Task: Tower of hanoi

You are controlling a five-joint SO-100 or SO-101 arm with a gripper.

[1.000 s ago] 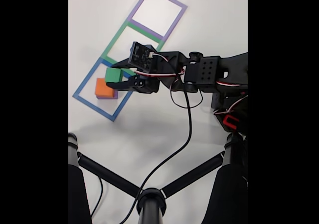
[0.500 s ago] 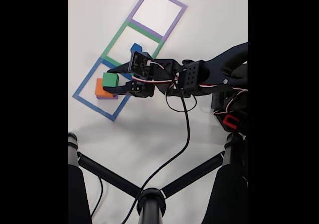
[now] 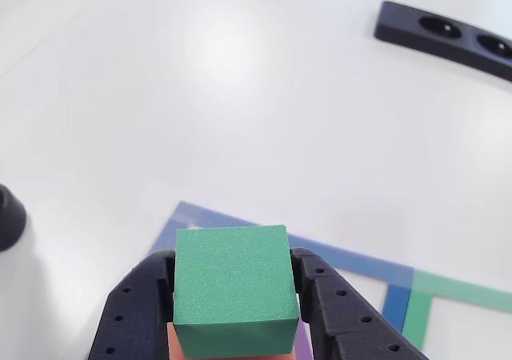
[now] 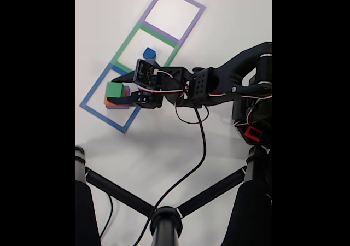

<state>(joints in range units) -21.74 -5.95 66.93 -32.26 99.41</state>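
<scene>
Here, pincer (image 3: 234, 312) clamped on the green block (image 3: 232, 288), one black perforated finger (image 3: 132, 316) pressed to each side face, jaws parted just to the block's width. Seen in the other view from close behind: green block level, directly over the salmon-orange block (image 3: 178, 344), a sliver of which peeks out beneath its lower left edge; a thin strip of the purple block (image 3: 302, 346) visible at the lower right, beside the finger there. Whether the green block touches the salmon-orange one or sits slightly above it cannot be told.

In the fixed view, pincer (image 4: 121, 93) reaching in from the right of the green block (image 4: 114, 89), arm stretched across the white desk (image 4: 164, 142). Green block over the salmon-orange block (image 4: 109, 101), with the purple block (image 4: 116, 106) showing as a narrow edge at the bottom of the stack, all inside the blue tape square (image 4: 93, 90). Blue cube (image 4: 149, 53) up and to the right of the green block, well apart from it, inside the green tape square (image 4: 124, 42). Farther along the same diagonal from the green block, the purple tape square (image 4: 194, 22). Black bar with round holes (image 3: 448, 32) far beyond the green block, at the upper right of the other view.
</scene>
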